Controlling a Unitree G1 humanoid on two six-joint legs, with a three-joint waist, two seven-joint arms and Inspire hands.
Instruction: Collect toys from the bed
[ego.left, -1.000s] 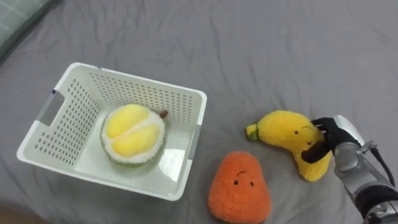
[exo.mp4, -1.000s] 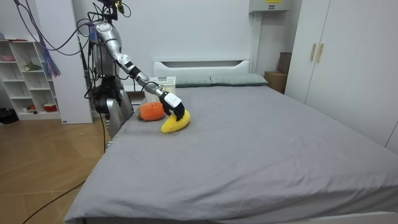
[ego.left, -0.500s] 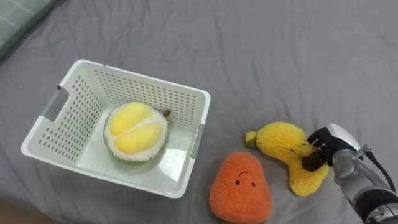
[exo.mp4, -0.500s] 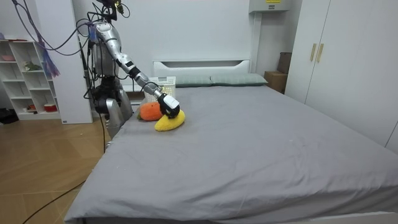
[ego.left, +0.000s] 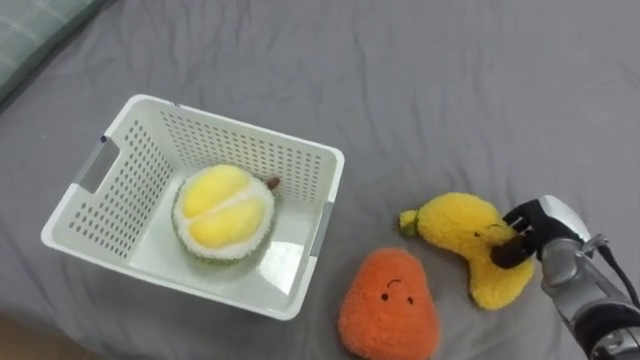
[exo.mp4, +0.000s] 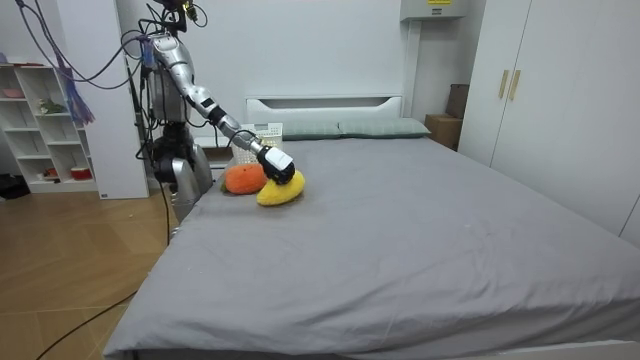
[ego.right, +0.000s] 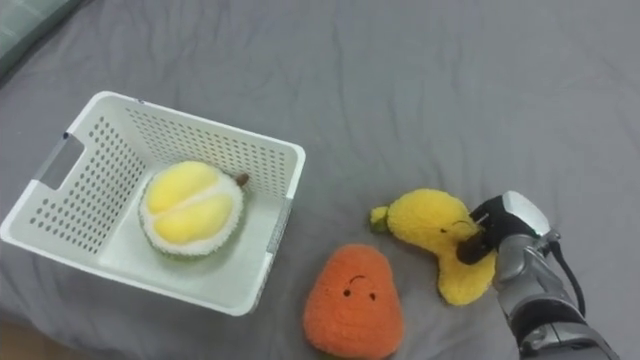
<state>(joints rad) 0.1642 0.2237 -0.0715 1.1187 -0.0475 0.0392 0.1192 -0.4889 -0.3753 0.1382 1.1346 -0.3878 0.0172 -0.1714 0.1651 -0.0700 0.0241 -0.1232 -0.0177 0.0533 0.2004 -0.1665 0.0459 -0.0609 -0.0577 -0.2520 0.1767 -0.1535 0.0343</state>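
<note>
The right hand (ego.left: 545, 228) has its dark fingers (ego.left: 508, 252) curled into the lower bend of the yellow plush banana (ego.left: 455, 222). The banana lies on the grey bed sheet (ego.left: 450, 80) near the side edge of the bed where the robot stands; I cannot tell whether it is lifted clear of the sheet. Just beside it sits an orange plush fruit with a stitched face (ego.left: 388, 305). Toward the head of the bed, a white perforated plastic basket (ego.left: 125, 185) holds a yellow-and-green plush durian (ego.left: 222, 212). The banana looks light, soft and squashy, so fingers will likely sink in. A hold round its thick middle should be safer than one on the tapered end.
</note>
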